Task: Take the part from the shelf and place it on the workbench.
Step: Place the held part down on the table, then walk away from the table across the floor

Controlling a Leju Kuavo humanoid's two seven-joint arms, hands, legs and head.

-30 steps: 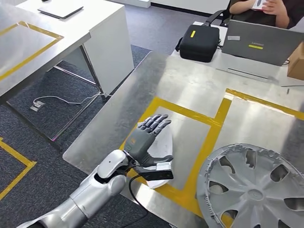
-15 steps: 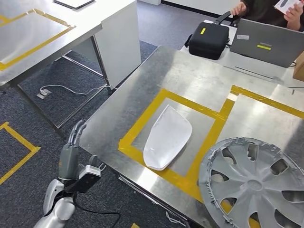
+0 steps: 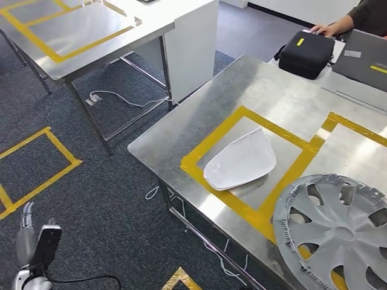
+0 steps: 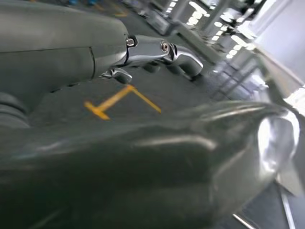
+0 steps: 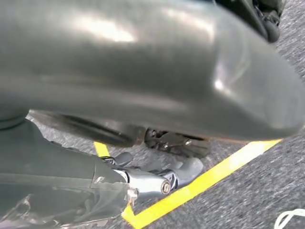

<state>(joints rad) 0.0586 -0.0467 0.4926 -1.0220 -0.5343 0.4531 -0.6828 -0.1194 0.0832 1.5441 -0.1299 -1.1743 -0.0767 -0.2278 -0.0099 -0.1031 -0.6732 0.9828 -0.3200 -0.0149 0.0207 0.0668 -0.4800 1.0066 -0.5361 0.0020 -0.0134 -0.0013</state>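
Part lies on the counter; left robot hand hangs released, empty. Placing looks done; next, nothing but standing clear.

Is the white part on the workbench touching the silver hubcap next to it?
Apart. In the head view, the white part lies inside the yellow tape square, and a tape strip separates it from the hubcap.

Likely office-lab — steel workbench with yellow tape squares, grey carpet, laptop — white desk.
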